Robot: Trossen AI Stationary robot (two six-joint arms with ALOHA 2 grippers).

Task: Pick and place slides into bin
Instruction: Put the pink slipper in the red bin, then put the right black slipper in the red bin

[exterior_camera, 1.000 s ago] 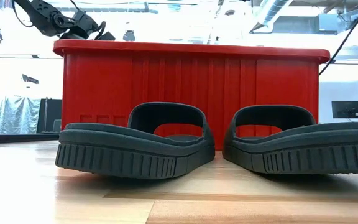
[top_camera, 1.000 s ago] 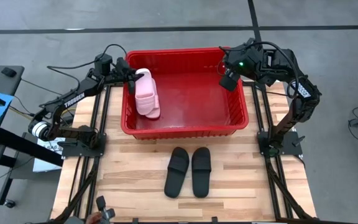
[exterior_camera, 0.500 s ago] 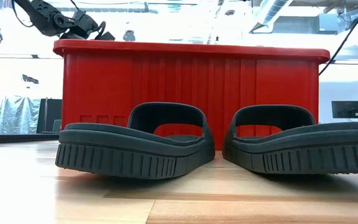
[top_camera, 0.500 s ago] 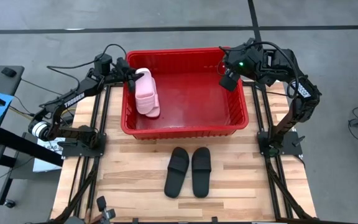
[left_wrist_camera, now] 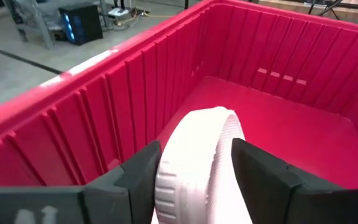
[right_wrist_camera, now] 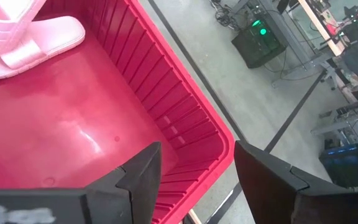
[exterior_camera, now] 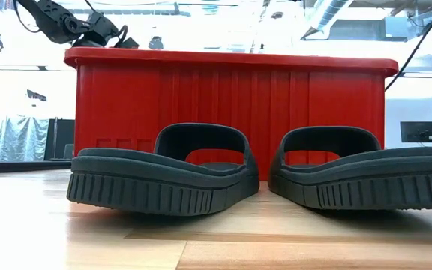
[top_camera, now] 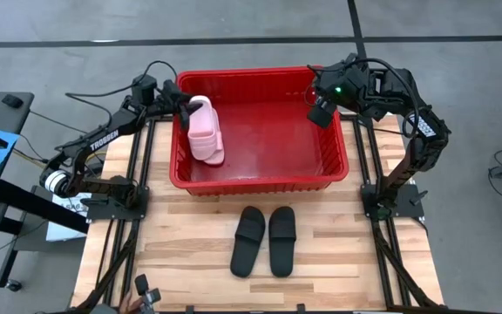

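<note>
Open around a pale pink slide (top_camera: 204,127), left gripper (top_camera: 183,106) over the far left corner of the bin (top_camera: 260,180), inside the rim. From the left wrist view, both dark fingers (left_wrist_camera: 135,180) spread at the edges of the sole (left_wrist_camera: 194,163), one on each side, red slatted wall (left_wrist_camera: 104,99) just beside and the bin floor beyond the toe. This slide tilted, heel end up at the fingers, front end down toward the floor of the bin. Beneath it, seemingly a second pink slide (right_wrist_camera: 23,37) lying on the floor, strap up, as shown in the right wrist view; whether the two touch, impossible to tell.

Right gripper (top_camera: 321,109) above the far right corner of the bin, fingers (right_wrist_camera: 138,174) spread apart with nothing between them, only red floor and the rim corner (right_wrist_camera: 219,152) past the tips. Well away from this gripper, across the bin, the pink slides.

Outside the bin, on the wooden table (top_camera: 190,253) near its front wall, two black slides side by side: left one (top_camera: 247,239) angled slightly, right one (top_camera: 281,240) straighter, close together, far from both grippers. In the low view, same pair (exterior_camera: 160,176) (exterior_camera: 362,176) standing flat in front of the red wall (exterior_camera: 231,112), left arm (exterior_camera: 66,22) above the rim at its far left corner.
</note>
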